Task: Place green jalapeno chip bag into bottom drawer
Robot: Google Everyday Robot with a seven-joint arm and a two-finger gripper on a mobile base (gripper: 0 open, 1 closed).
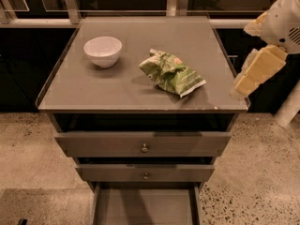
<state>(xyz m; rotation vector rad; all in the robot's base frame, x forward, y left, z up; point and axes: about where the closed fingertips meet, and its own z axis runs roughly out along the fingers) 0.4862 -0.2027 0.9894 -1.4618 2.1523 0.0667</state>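
The chip bag (pixel 171 72) lies on the surface (pixel 93 95), light, crinkly and slippery, so I'd pinch its bunched middle; my pincer (pixel 255 71) hangs beyond the right edge, and it is wide open.

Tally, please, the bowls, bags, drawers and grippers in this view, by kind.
white bowl: 1
green jalapeno chip bag: 1
drawers: 3 (top drawer, middle drawer, bottom drawer)
gripper: 1, beside the cabinet top's right edge
total: 6
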